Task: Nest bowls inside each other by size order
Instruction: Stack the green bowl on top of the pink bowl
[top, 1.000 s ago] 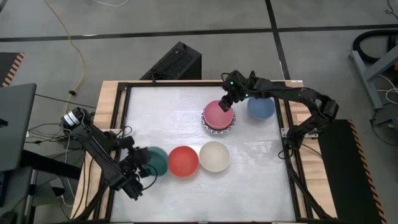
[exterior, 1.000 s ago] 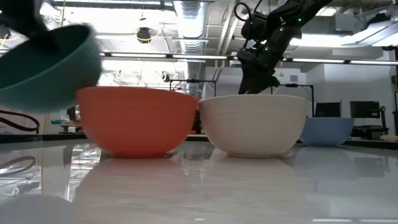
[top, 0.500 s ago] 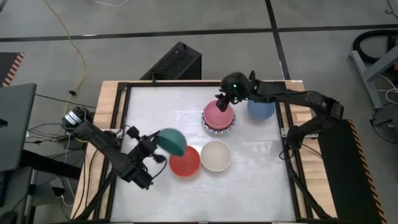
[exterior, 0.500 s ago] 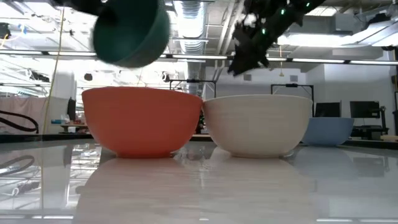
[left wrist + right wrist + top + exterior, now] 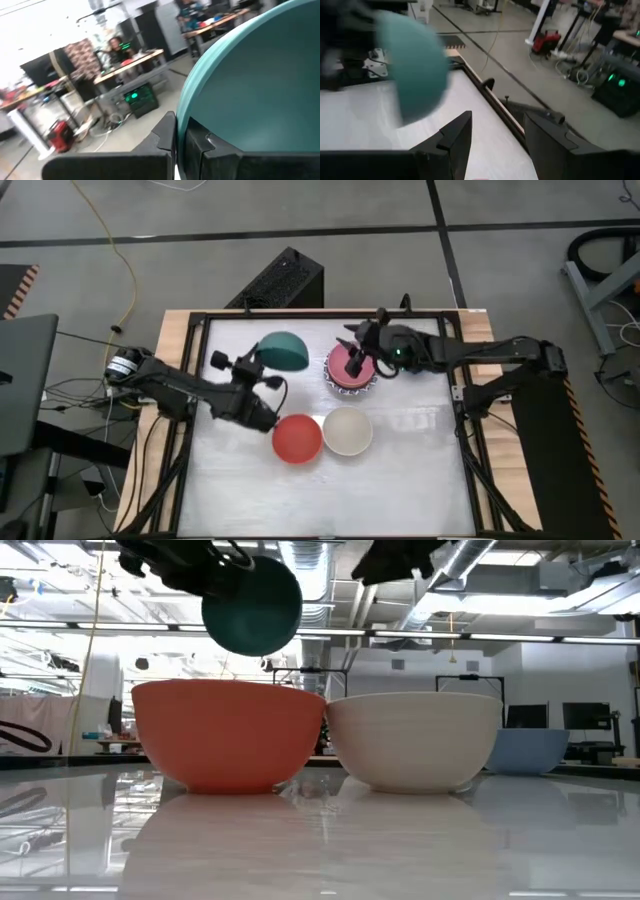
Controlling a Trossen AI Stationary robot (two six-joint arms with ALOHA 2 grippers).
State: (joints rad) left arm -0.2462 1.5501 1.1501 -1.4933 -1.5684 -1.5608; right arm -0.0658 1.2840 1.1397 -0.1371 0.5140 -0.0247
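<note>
Green bowl (image 5: 283, 351): up in the air over the table, just beside the pink bowl, tipped on its side. In the low view (image 5: 252, 605) it hangs above the red bowl.
Left gripper (image 5: 252, 363): fingers pressed tight on the green bowl's rim. In the left wrist view the rim (image 5: 260, 100) sits between the two dark fingers (image 5: 162, 137).
Pink bowl (image 5: 347, 363): sits inside a white bowl with a blue pattern on its rim (image 5: 351, 385), near the back of the table.
Right gripper (image 5: 362, 352): over the pink bowl, fingers part open, holding nothing. In the right wrist view the fingers (image 5: 457, 132) stand apart, with the green bowl (image 5: 415, 75) past them.
Red bowl (image 5: 297, 437): on the table in front of the pink bowl, upright. It looks orange-red in the low view (image 5: 228, 735).
Cream bowl (image 5: 347, 430): touching the red bowl, on the side away from the left arm, upright (image 5: 412, 740).
Blue bowl (image 5: 525, 750): on the table behind the cream bowl, seen in the low view. In the high view the right arm hides it.
Table (image 5: 400, 480): white top with a dark frame.
</note>
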